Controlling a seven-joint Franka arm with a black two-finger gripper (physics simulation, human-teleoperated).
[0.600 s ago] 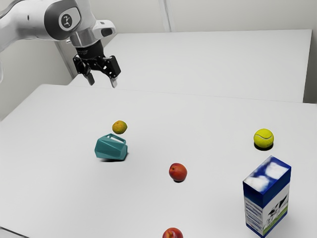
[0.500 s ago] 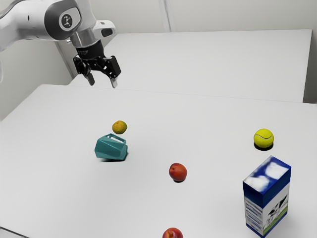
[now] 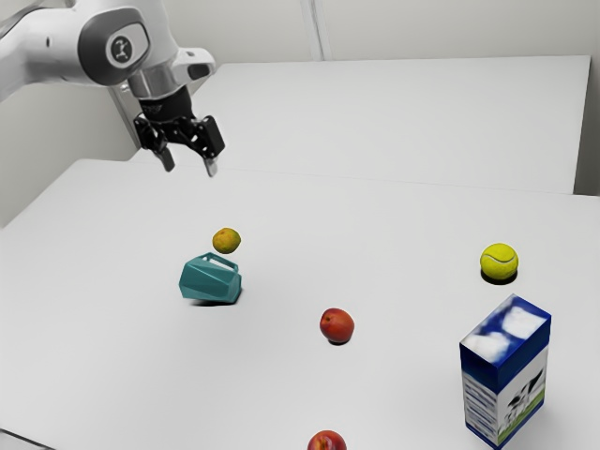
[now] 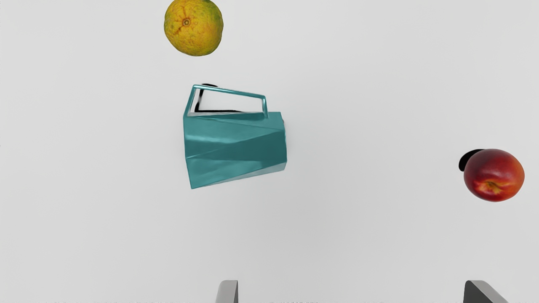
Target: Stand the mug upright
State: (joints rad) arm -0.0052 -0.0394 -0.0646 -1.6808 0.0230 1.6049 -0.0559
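1. Closest to the action is the pincer (image 3: 190, 165), hanging well above the desk (image 3: 112, 366), its fingertips spread wide with nothing between them.
2. Below it, the teal mug (image 3: 211, 281) lies on its side on the desk, not upright, its handle (image 4: 229, 90) raised on the side toward the orange (image 4: 193, 27). I'd guess it is light, stiff and perhaps brittle, with slick faceted walls that could roll or slip under a lopsided squeeze. A grip across the body would seem surest, leaving room to swing it up onto its base; the thin handle looks a poorer hold. I can't make out which end is the mouth.
3. The orange sits just beside the mug, apart from it but near enough for a finger to nudge.
4. Farther off, toward the exterior view's right, a red nectarine (image 3: 337, 325) leaves a bare stretch for tipping the mug.
5. The tennis ball (image 3: 499, 262), the milk carton (image 3: 506, 370) and a second nectarine (image 3: 327, 442) stand well apart, out of the way.
6. The desk's edges look safely distant from the mug.
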